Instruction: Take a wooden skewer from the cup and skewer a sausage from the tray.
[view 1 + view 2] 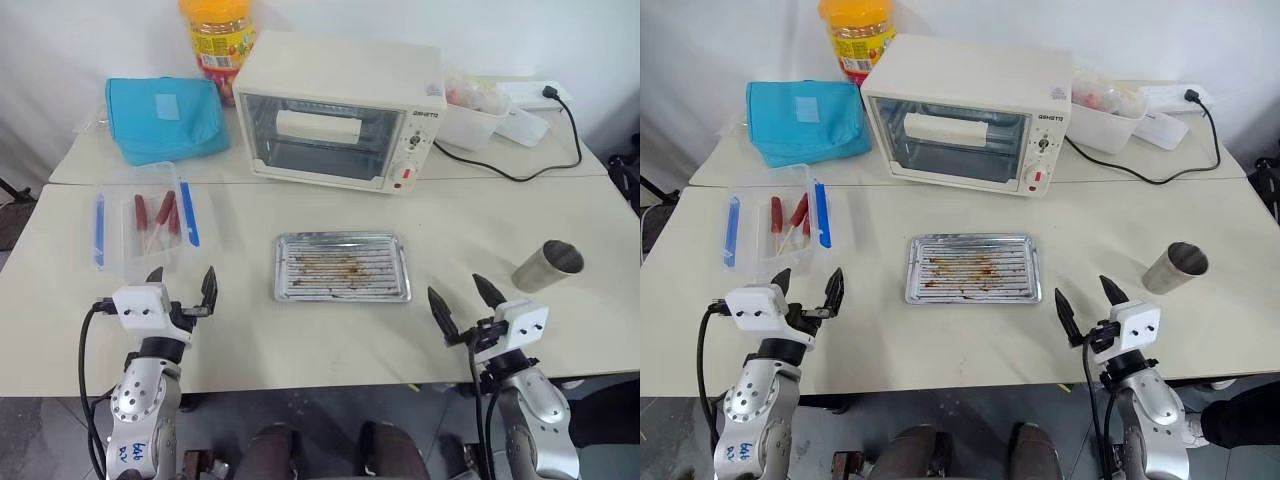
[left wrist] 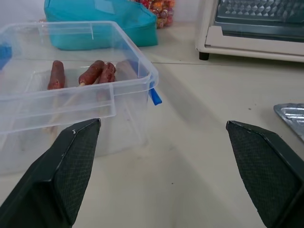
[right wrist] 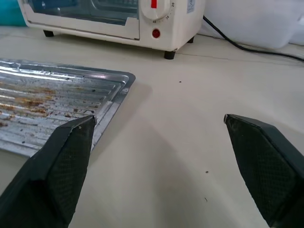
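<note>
While both pincers hang open and empty, no stick is picked yet.
Next, the right pincer [image 1: 467,298] should reach the cup [image 1: 546,265] at right; the tray [image 1: 342,267] looks empty.

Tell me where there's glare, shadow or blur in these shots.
Left eye view: the tray shines along its rim, and the oven glass reflects light. Left wrist view: the clear plastic box catches pale highlights, and the close fingers look soft. Right wrist view: soft shadow lies beside the tray's edge.
</note>
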Motion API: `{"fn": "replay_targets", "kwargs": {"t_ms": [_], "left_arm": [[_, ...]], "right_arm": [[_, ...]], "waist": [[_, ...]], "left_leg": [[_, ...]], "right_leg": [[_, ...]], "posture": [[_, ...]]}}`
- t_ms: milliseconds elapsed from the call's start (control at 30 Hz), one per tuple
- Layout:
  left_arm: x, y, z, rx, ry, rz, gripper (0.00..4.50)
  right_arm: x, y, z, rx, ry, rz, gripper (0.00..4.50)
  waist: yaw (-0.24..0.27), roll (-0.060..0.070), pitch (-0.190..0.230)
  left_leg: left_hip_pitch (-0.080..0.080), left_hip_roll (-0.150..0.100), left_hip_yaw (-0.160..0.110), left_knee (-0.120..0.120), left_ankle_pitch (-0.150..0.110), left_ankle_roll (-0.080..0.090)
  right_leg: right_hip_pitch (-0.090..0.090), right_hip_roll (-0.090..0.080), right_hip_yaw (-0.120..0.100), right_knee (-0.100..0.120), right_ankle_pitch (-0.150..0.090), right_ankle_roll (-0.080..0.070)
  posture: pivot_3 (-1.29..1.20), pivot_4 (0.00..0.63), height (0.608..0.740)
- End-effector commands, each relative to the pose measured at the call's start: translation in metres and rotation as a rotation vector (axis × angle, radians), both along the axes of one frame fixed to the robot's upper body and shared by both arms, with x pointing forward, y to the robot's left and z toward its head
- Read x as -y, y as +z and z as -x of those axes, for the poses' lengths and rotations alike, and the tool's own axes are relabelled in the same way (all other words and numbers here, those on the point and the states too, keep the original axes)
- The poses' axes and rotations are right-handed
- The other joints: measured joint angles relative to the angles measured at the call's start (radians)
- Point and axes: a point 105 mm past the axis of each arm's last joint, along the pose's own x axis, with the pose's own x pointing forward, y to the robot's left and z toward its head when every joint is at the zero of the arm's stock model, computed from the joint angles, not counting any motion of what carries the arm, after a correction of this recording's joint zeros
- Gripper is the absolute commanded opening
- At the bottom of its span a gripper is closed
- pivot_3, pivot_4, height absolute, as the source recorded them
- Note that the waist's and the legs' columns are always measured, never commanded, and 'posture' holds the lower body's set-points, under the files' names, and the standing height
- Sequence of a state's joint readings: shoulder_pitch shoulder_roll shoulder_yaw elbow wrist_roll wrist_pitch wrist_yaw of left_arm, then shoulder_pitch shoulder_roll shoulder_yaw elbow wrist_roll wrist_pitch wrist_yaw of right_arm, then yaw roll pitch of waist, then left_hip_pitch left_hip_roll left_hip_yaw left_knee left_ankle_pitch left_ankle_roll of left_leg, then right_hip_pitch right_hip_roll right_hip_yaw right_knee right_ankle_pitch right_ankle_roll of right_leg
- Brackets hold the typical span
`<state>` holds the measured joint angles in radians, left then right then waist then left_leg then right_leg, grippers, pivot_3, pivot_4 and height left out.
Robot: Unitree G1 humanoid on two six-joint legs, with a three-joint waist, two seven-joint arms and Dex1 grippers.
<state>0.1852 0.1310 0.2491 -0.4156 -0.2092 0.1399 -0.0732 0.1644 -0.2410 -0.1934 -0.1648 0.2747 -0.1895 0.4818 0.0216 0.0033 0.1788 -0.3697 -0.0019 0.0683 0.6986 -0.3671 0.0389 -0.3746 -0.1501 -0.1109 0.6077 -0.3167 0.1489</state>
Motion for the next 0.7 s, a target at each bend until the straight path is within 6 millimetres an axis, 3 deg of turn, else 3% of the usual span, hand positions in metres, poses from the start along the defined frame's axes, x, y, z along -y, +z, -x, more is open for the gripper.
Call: {"fn": "replay_targets", "kwargs": {"t_ms": [33,267,700], "left_arm": [[0.0021,0.0086,0.0033,0.047,-0.026,-0.007,4.49],[-0.0048,0.0001,0.0007,0.016,-0.01,0.003,4.49],[0.0025,0.0034,0.0044,0.054,-0.051,0.035,4.49]], "right_arm": [[0.0002,0.0057,0.0026,0.038,-0.002,0.024,4.5],[0.0005,-0.001,0.0063,0.005,0.004,0.002,4.5],[-0.0016,0.0023,0.0027,0.033,0.017,0.006,4.5]], "waist": [[0.002,0.0,0.0],[0.0,0.0,0.0],[0.0,0.0,0.0]], "left_leg": [[0.0,0.0,0.0,0.0,0.0,0.0],[0.0,0.0,0.0,0.0,0.0,0.0],[0.0,0.0,0.0,0.0,0.0,0.0]], "right_leg": [[0.0,0.0,0.0,0.0,0.0,0.0],[0.0,0.0,0.0,0.0,0.0,0.0],[0.0,0.0,0.0,0.0,0.0,0.0]], "posture": [[0.0,0.15,0.74],[0.0,0.15,0.74],[0.0,0.15,0.74]]}}
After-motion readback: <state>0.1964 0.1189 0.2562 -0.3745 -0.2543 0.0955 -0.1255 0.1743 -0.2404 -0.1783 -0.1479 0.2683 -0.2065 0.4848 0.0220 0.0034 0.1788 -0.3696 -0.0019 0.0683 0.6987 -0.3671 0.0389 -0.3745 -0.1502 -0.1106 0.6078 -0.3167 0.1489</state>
